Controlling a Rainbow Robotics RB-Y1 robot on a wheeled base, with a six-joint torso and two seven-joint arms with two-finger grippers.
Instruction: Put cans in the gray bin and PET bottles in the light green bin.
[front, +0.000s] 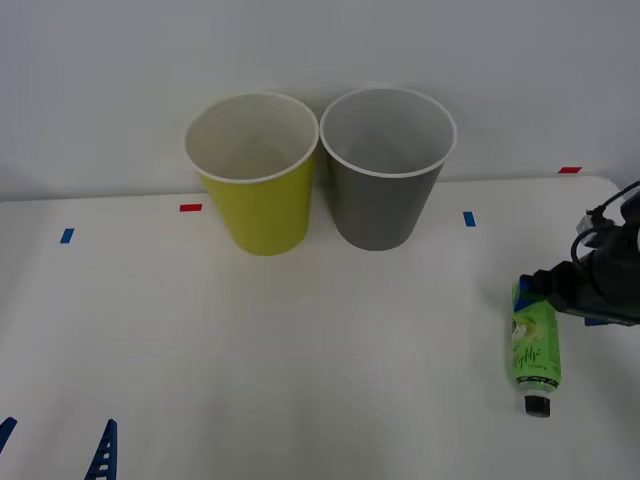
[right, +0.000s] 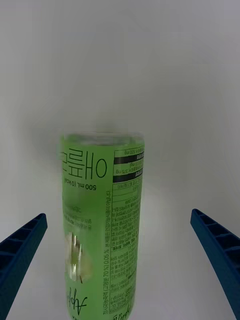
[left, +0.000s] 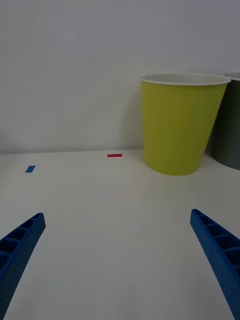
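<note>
The right claw (right: 120, 260) is spread wide, released, its blue fingers (right: 22, 250) flanking the PET bottle (right: 100, 225) without touching it. The bottle lies flat on the white bench (front: 300, 350) at the frame's lower right, dark cap toward the near edge. The left claw (left: 120, 260) is likewise released, at lower left. The light green bin (front: 255, 175) and the gray bin (front: 385, 170) stand side by side at top centre, well apart from the bottle. Front view shows both bins' pale insides.

Blue ribbed fingers (left: 22, 250); right gripper (front: 540, 285) blk w/ blk cables.
</note>
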